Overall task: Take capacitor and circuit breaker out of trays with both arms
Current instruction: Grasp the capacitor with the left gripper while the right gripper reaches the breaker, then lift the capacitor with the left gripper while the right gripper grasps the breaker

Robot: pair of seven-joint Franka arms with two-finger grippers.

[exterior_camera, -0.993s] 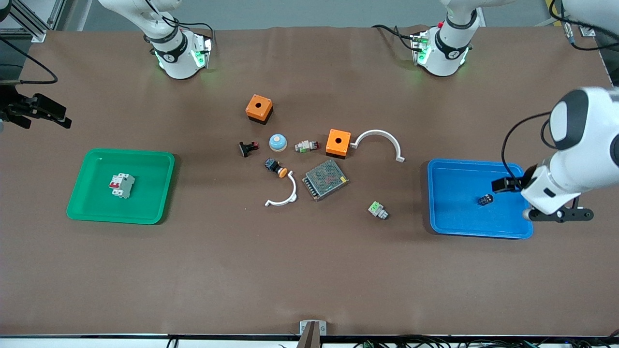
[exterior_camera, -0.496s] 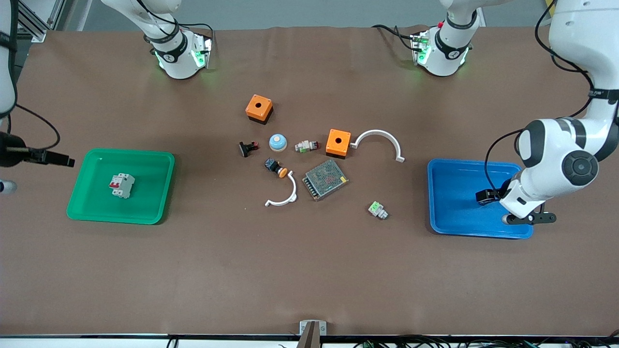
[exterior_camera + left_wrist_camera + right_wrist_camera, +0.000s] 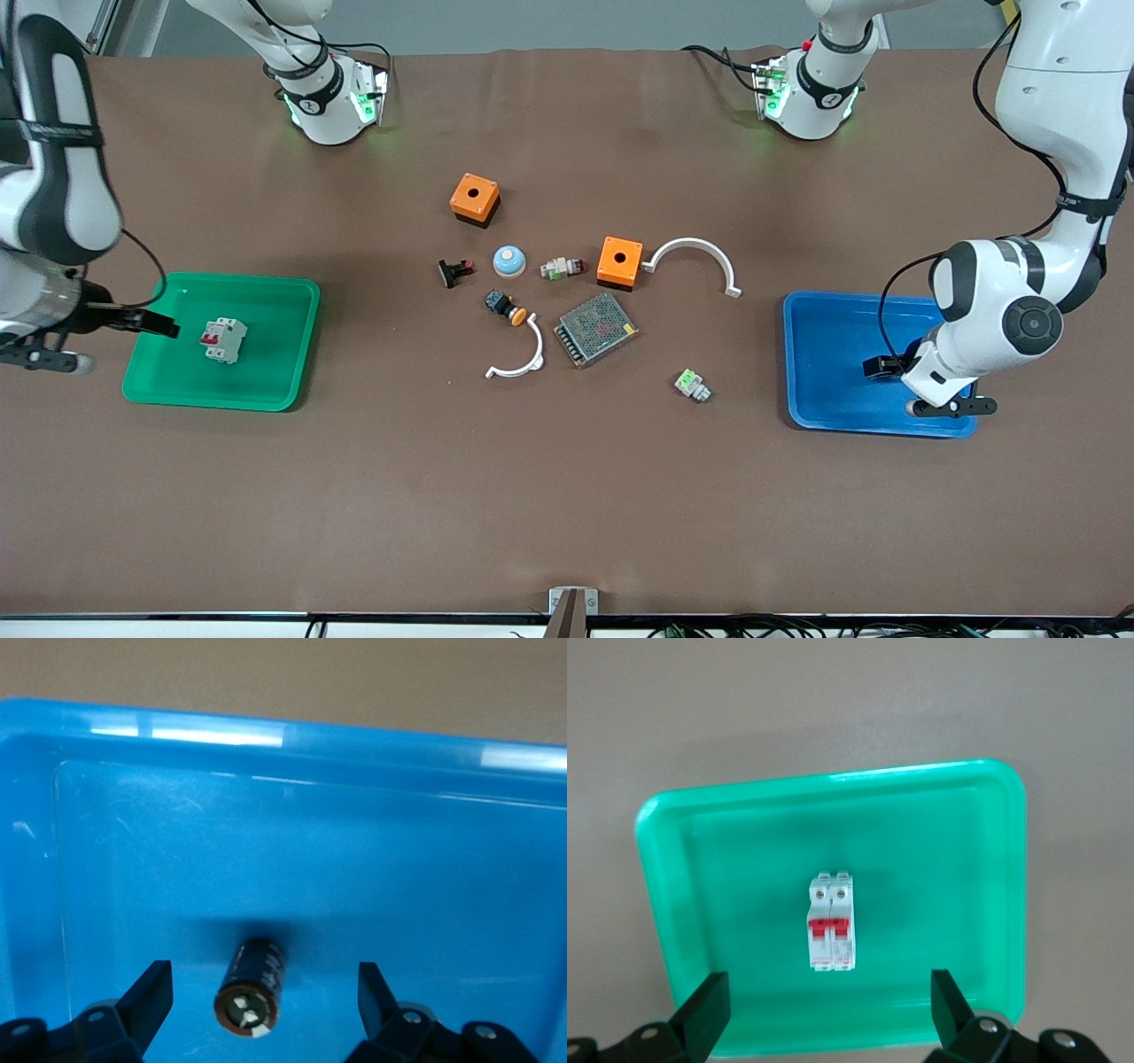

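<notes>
The capacitor [image 3: 252,988], a tiny black cylinder, lies on its side in the blue tray [image 3: 372,842]. My left gripper [image 3: 264,973] is open and low in the tray, one finger on each side of the capacitor without touching it. In the front view the left gripper [image 3: 881,368] is over the blue tray [image 3: 828,337] and hides the capacitor. The breaker [image 3: 222,339], white with red levers, lies in the green tray [image 3: 266,301]. My right gripper [image 3: 155,323] is open and empty at that tray's edge toward the right arm's end. The right wrist view shows the breaker [image 3: 832,933] ahead of the open right gripper [image 3: 828,979].
Loose parts lie mid-table: two orange boxes [image 3: 474,199] [image 3: 619,261], two white arcs [image 3: 695,257] [image 3: 518,359], a metal mesh power supply [image 3: 595,329], a white-and-green connector [image 3: 692,385], a black clip [image 3: 454,271], a blue dome [image 3: 509,260] and a push-button part [image 3: 563,267].
The left gripper has come down over the capacitor in the blue tray. The right gripper has swung in from the table's end to the green tray's edge.
</notes>
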